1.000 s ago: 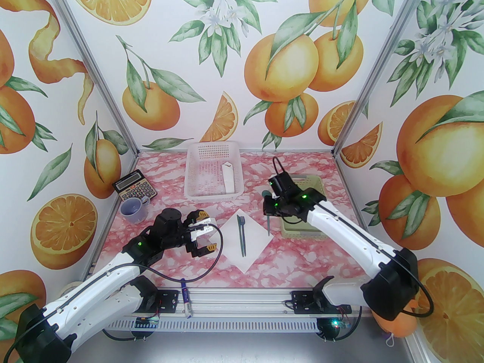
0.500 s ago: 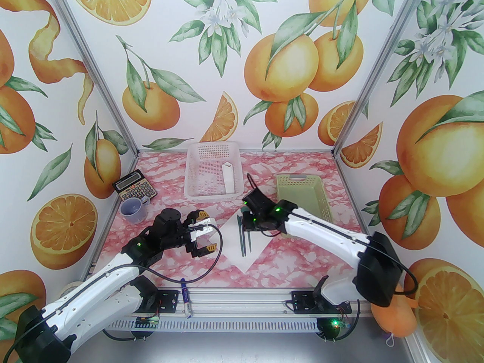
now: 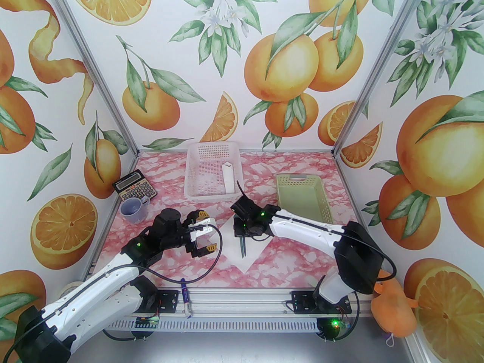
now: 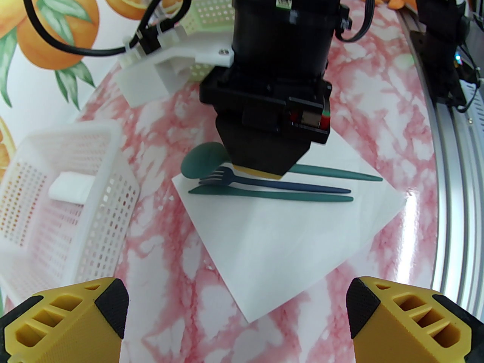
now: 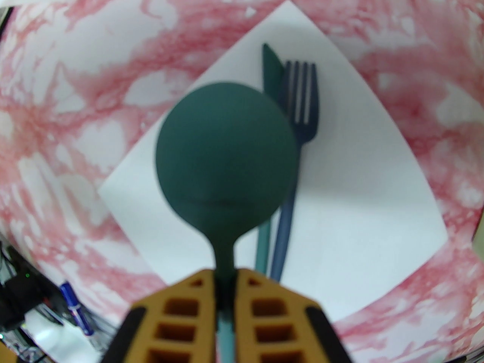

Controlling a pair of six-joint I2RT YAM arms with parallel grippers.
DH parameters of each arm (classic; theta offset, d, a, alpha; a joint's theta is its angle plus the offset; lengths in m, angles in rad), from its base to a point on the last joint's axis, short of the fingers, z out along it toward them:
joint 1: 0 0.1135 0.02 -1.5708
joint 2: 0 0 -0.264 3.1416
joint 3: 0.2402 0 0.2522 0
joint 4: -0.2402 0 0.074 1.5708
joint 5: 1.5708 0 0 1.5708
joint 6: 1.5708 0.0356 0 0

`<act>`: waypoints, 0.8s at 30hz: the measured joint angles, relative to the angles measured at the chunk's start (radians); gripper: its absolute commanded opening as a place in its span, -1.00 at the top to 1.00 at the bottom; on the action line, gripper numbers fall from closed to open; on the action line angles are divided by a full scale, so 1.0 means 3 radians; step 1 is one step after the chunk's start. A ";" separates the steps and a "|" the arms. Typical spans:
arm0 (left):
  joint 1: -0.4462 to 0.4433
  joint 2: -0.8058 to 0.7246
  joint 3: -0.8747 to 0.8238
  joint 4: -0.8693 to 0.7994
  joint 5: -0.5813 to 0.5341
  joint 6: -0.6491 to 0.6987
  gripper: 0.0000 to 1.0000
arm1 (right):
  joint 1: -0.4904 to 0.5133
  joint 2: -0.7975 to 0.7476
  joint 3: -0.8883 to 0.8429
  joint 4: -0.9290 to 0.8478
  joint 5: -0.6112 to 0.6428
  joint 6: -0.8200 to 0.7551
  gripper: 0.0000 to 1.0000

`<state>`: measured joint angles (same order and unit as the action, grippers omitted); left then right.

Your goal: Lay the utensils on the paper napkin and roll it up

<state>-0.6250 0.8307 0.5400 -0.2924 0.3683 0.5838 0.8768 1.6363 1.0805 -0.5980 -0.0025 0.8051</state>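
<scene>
The white paper napkin [image 3: 249,257] lies as a diamond in the middle of the table, with a fork [image 4: 272,185] and a knife [image 4: 264,194] side by side on it. My right gripper [image 5: 226,293] is shut on the handle of the teal spoon [image 5: 227,172]. It holds the spoon low over the napkin [image 5: 359,202], above the fork [image 5: 298,100] and knife [image 5: 271,70]; the spoon bowl [image 4: 200,160] sits at the napkin's far corner. My left gripper [image 3: 202,236] hovers open just left of the napkin [image 4: 287,240], its fingers [image 4: 64,323] holding nothing.
A white mesh basket [image 3: 213,172] stands behind the napkin, and a pale green tray [image 3: 304,197] at the back right. A calculator [image 3: 135,189] and a blue cup [image 3: 134,209] are at the left. A blue-capped marker [image 3: 185,297] lies on the front rail.
My right arm has swung left from over the green tray to over the napkin, carrying the spoon and bringing it above the fork and knife. The left arm has stayed still.
</scene>
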 measured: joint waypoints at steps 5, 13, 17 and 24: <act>0.0000 0.0000 0.0000 0.0000 -0.0003 0.0001 -1.00 | 0.0000 0.0134 0.0000 0.0064 0.0003 0.0013 0.76; 0.0000 -0.0013 0.0000 0.0001 -0.0001 0.0009 -1.00 | 0.0000 0.0292 0.0000 0.0095 0.0014 0.0013 0.75; 0.0000 -0.0013 0.0000 0.0001 0.0000 0.0009 -1.00 | 0.0000 0.0350 0.0000 0.0111 0.0014 0.0027 0.75; 0.0000 -0.0013 0.0000 0.0000 0.0000 0.0010 -1.00 | 0.0000 0.0385 0.0000 0.0195 0.0014 0.0041 0.74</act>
<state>-0.6250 0.8268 0.5400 -0.2924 0.3683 0.5869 0.8768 1.7519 1.0805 -0.5396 0.0017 0.8173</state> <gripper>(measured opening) 0.999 0.132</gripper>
